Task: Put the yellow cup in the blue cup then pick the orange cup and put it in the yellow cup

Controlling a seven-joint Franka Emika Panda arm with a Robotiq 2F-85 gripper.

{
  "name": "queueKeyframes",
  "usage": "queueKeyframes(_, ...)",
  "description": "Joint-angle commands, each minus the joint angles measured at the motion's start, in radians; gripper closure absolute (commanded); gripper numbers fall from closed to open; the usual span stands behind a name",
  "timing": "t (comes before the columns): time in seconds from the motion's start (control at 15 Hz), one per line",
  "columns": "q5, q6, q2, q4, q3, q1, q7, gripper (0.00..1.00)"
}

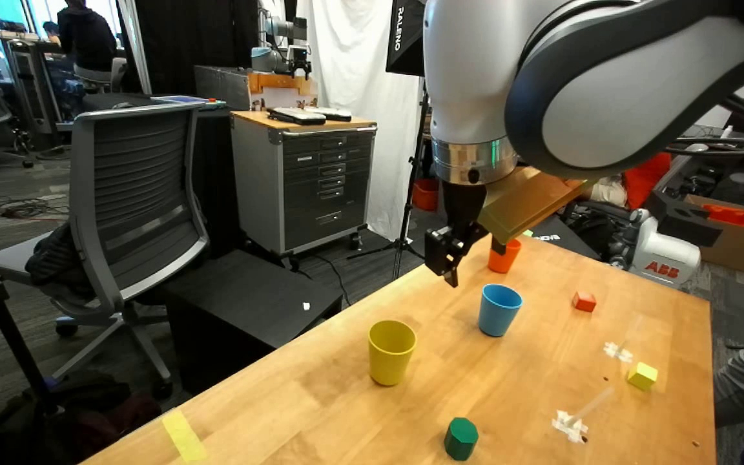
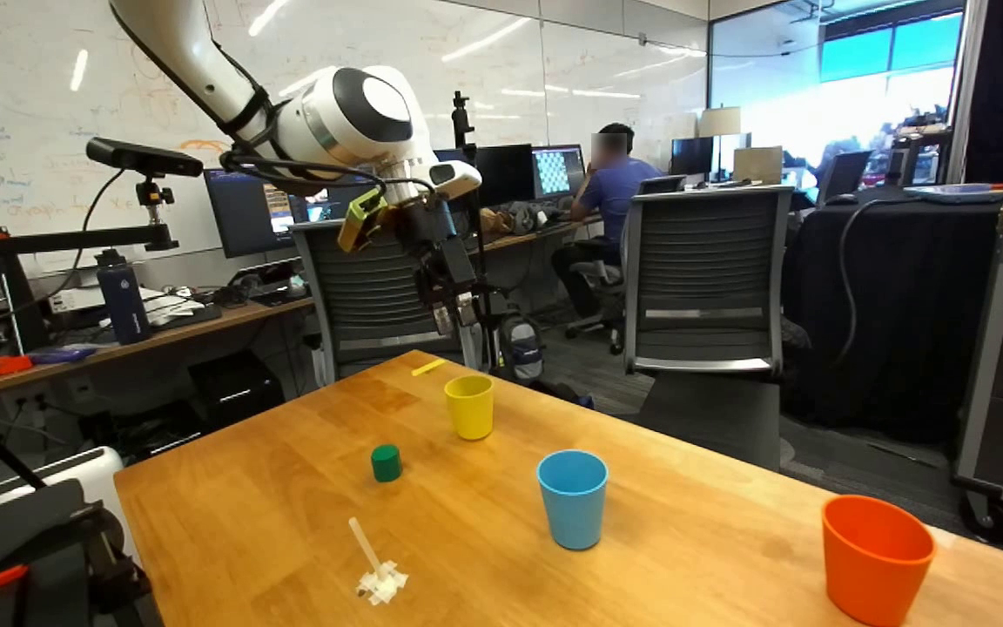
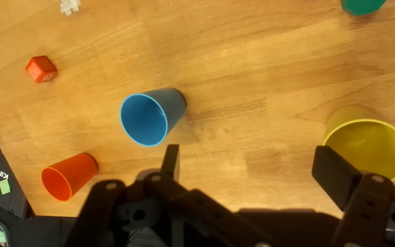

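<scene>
The yellow cup (image 1: pixel 390 363) stands upright on the wooden table; it also shows in an exterior view (image 2: pixel 472 416) and at the right of the wrist view (image 3: pixel 365 147). The blue cup (image 1: pixel 498 320) stands upright; it also shows in an exterior view (image 2: pixel 575 512) and left of centre in the wrist view (image 3: pixel 175 104). The orange cup (image 2: pixel 872 570) stands upright near the table edge, partly behind the arm in an exterior view (image 1: pixel 506 258) and at lower left in the wrist view (image 3: pixel 79 169). My gripper (image 3: pixel 247 149) is open and holds nothing, above the table (image 3: pixel 225 75).
A dark green block (image 1: pixel 461 439) sits near the yellow cup. A red block (image 1: pixel 584 301) and a yellow block (image 1: pixel 642 376) lie on the table. Thin clear sticks are taped upright to the table with white tape (image 1: pixel 569 425). Yellow tape (image 1: pixel 183 436) marks one corner.
</scene>
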Motion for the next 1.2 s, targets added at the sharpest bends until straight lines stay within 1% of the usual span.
queueKeyframes(0.0, 0.002, -0.002, -0.011, -0.011, -0.002, 0.002, -0.002, 0.0)
queueKeyframes(0.13, 0.005, 0.011, -0.01, -0.023, -0.004, -0.007, 0.0, 0.0)
queueKeyframes(0.27, 0.01, 0.019, 0.025, 0.003, -0.004, -0.01, -0.001, 0.0)
queueKeyframes(0.6, 0.014, -0.006, 0.147, 0.153, -0.008, 0.006, -0.022, 0.0)
queueKeyframes(0.93, 0.007, -0.053, 0.272, 0.319, -0.008, 0.066, -0.037, 0.0)
queueKeyframes(1.13, 0.008, -0.081, 0.343, 0.391, -0.009, 0.101, -0.051, 0.0)
